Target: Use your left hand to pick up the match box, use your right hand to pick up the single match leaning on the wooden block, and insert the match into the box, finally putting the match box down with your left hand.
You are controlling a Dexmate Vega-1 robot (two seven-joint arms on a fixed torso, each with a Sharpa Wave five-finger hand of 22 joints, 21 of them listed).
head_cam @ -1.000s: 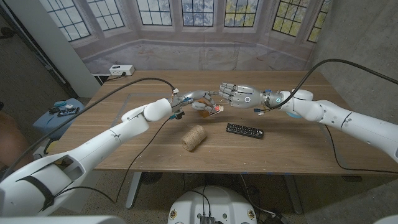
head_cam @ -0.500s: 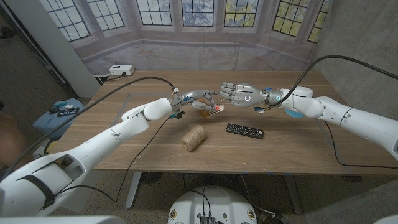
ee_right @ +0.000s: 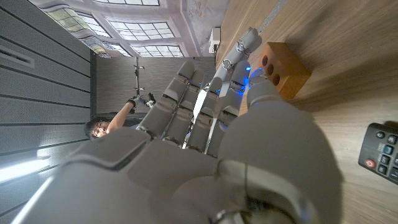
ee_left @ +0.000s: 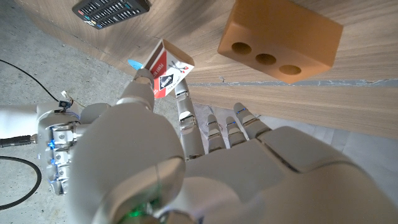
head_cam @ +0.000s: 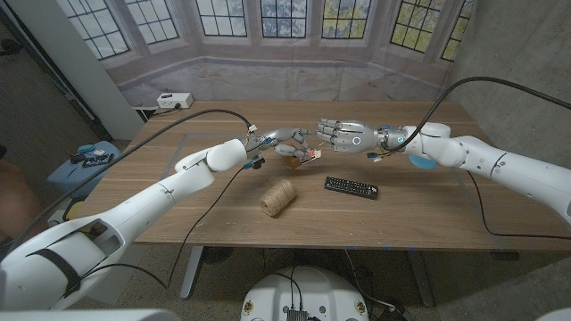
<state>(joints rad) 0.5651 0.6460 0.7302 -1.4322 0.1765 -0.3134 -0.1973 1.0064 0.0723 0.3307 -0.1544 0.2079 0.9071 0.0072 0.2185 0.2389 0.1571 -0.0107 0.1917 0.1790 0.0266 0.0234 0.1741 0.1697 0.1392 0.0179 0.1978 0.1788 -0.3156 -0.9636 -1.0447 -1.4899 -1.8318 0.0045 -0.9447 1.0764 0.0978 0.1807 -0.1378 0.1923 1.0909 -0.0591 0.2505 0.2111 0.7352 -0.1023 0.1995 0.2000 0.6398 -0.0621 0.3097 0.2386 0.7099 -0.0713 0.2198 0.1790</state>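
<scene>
**Match box: held by left hand above the table's middle**

Match box [ee_left: 168, 70]: red and white, pinched between the thumb and fingers of the left hand [head_cam: 284, 141], lifted off the table [head_cam: 419, 209]. In the head view it is a small patch at the fingertips [head_cam: 308, 154], its print unreadable; the left wrist view shows its red face and white drawer end tilted towards the camera.

Single match: too small to make out in any view. Whether the right hand holds it cannot be told.

Right hand [head_cam: 343, 135]: fingers drawn together, tips just beside the match box. The right wrist view shows the backs of its fingers [ee_right: 186, 106], which hide whatever lies between them.

Wooden block [ee_left: 280, 40]: light brown, three round holes in one face, seen whole in the left wrist view. In the head view it is mostly hidden behind the left hand; in the right wrist view [ee_right: 283, 70] the thumb covers part of it.

Remote control [head_cam: 351, 187]: black, lying near the right hand; cut off at the edge in both wrist views.

Twine spool [head_cam: 277, 197]: lying towards the table's near edge.

Person [ee_right: 102, 127]: in the background of the right wrist view, arm raised.
</scene>
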